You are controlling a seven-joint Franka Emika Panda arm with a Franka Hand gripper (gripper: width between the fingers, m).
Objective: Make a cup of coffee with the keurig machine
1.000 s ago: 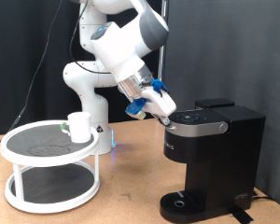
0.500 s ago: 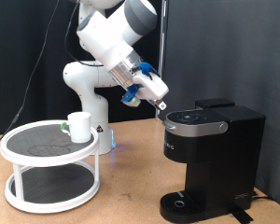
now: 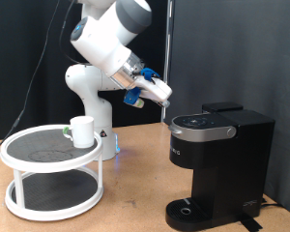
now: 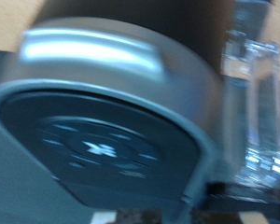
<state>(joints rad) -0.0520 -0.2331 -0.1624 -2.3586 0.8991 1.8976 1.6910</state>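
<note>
The keurig machine [image 3: 218, 166] is a black box standing at the exterior view's right, with its top lid down. My gripper [image 3: 165, 98] hangs in the air just above and to the left of the machine's lid. Its fingers look closed together with nothing between them. The white cup [image 3: 82, 130] stands on the upper shelf of a round white stand [image 3: 29, 164] at the exterior view's left, far from the gripper. The wrist view is blurred. It shows the machine's dark lid with its buttons [image 4: 93, 145] close up, and the clear water tank [image 4: 257, 103] beside it. The fingertips show at the bottom edge there.
The robot's white base [image 3: 87, 92] stands behind the stand. The wooden table [image 3: 135, 193] lies between the stand and the machine. A black curtain hangs behind. The machine's round drip base [image 3: 188, 210] has nothing on it.
The gripper has lifted off the front edge of the machine's lid and moved up and to the exterior view's left. The cup and the machine have not moved.
</note>
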